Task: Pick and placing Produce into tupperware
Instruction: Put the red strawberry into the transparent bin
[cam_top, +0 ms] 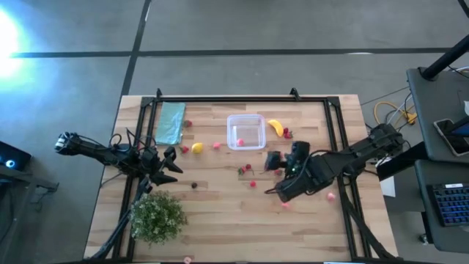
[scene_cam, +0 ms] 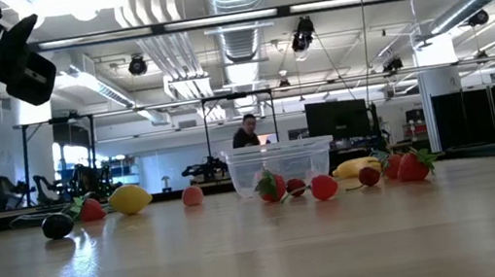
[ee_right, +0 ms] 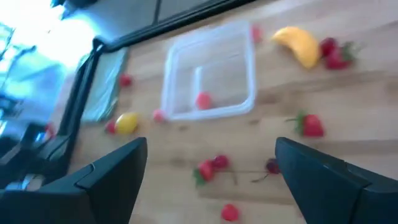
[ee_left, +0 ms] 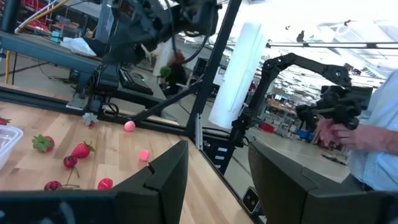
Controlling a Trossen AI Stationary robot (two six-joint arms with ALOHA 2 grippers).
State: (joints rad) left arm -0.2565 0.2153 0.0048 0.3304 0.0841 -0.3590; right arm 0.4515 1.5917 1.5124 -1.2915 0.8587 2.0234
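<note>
The clear tupperware [cam_top: 245, 132] [ee_right: 211, 71] stands on the wooden table near its far edge, with one pink-red piece [ee_right: 203, 99] inside. Produce lies scattered around it: a banana [cam_top: 275, 126] [ee_right: 297, 43], a lemon [cam_top: 196, 148] [ee_right: 126, 122], a dark piece [cam_top: 194, 185] and several red berries [ee_right: 211, 167]. My right gripper [cam_top: 275, 174] [ee_right: 211, 180] hangs open above the berries on the near right of the box, touching nothing. My left gripper [cam_top: 174, 163] [ee_left: 217, 180] is open near the table's left side, held well above it.
A teal cloth [cam_top: 171, 122] lies at the far left, a green leafy bush [cam_top: 157, 215] at the near left corner. Pink pieces [cam_top: 331, 196] [cam_top: 284, 204] lie under the right arm. A black frame rail [cam_top: 242, 98] borders the table. A person's hand [ee_left: 339, 130] shows beyond the right edge.
</note>
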